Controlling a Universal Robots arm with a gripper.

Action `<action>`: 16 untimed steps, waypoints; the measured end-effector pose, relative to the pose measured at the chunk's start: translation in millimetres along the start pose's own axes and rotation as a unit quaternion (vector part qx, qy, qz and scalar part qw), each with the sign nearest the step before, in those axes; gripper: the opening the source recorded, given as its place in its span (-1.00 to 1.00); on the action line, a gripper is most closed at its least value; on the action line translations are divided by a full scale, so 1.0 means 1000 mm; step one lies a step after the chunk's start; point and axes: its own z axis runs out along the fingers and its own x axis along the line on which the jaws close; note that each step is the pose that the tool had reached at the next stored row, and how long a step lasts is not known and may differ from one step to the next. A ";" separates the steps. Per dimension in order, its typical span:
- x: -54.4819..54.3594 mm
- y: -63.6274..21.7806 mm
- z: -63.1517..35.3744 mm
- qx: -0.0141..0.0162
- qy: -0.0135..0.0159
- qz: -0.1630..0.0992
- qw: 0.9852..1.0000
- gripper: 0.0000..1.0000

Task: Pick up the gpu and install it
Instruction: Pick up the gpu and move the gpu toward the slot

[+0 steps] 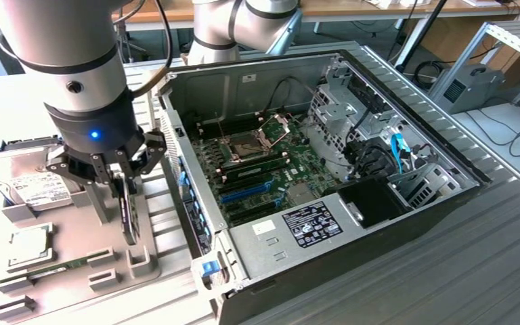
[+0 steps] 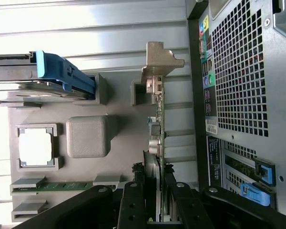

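Observation:
The gpu (image 1: 130,218) is a thin black card standing on edge over the grey parts holder (image 1: 79,230), at the exterior view's left of the open computer case (image 1: 332,223). My gripper (image 1: 122,188) comes down on it from above, with a finger on each face of the card. In the wrist view I see the gpu (image 2: 158,119) edge-on, its silver end bracket (image 2: 160,59) at the far end. There my gripper (image 2: 154,193) is shut on the card, and its black fingers (image 2: 132,202) press both sides. The motherboard (image 1: 260,162) with blue slots (image 1: 246,193) lies exposed inside the case.
On the holder lie a silver hard drive (image 1: 30,179), a CPU (image 1: 27,245) and a green RAM stick (image 1: 57,267). The case's perforated rear panel (image 2: 238,71) stands close beside the card. A second robot arm base (image 1: 242,24) stands behind the case.

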 end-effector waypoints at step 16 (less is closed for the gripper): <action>0.000 0.0003 -0.0055 -0.001 0.000 0.000 1.000 -0.47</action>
